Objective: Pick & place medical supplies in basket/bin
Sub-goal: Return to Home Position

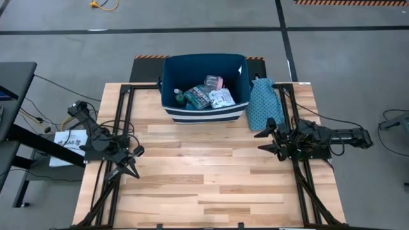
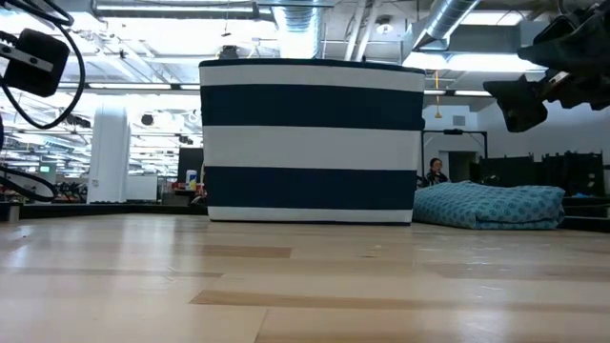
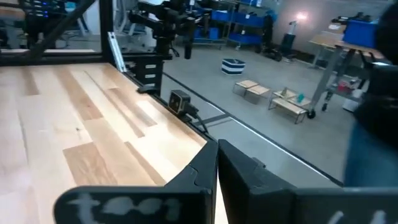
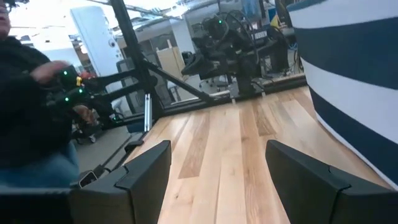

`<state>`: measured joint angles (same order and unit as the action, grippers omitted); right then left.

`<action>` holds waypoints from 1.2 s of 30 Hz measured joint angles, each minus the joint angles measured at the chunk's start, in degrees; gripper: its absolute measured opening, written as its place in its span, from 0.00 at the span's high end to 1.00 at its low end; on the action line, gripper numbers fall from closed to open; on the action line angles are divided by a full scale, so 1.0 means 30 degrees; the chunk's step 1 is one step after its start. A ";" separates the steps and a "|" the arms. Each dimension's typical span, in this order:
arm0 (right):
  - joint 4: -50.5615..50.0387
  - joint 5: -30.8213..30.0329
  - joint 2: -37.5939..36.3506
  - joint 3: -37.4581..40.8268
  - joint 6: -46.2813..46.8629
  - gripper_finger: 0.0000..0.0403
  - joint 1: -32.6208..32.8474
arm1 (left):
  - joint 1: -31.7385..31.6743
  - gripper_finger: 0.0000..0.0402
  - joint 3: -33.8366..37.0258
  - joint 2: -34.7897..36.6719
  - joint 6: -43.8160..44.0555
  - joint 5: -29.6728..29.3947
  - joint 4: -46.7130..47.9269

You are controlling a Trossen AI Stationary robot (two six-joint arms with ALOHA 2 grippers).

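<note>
Left gripper (image 3: 216,149): jaws clenched together, empty, above the tabletop (image 3: 74,124). Right gripper (image 4: 217,149): jaws spread wide, holding nothing; striped bin (image 4: 354,74) ahead, off to one side.

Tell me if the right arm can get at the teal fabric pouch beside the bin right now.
Probably yes. The open right gripper hangs close to the pouch, which lies uncovered beside the bin, nothing between them. The left gripper waits at the table's left.

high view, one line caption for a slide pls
Medical supplies in the navy striped bin, teal pouch beside it; left gripper shut and right gripper open at the sides of the table.
</note>
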<state>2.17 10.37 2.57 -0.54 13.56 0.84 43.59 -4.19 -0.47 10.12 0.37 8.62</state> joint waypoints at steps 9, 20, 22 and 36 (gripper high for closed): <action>-0.0015 0.0013 0.0014 -0.0015 0.0004 0.37 0.0000 | 0.0014 1.00 -0.0080 0.0037 -0.6684 0.3062 0.0175; -0.0058 0.0015 0.0014 -0.0044 0.0000 0.37 0.0000 | 0.0000 1.00 -0.0073 0.0036 -0.8449 0.1595 0.0288; -0.0055 0.0015 0.0014 -0.0044 0.0004 0.37 0.0000 | 0.0000 1.00 -0.0066 0.0036 -0.8458 0.1292 0.0297; -0.0061 0.0022 0.0014 -0.0066 0.0004 0.37 0.0000 | -0.3058 1.00 -0.0044 0.0124 -0.8159 0.1222 0.0291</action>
<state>1.99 10.44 2.61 -0.73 13.57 0.84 34.42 -4.32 -0.10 -14.36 4.03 9.50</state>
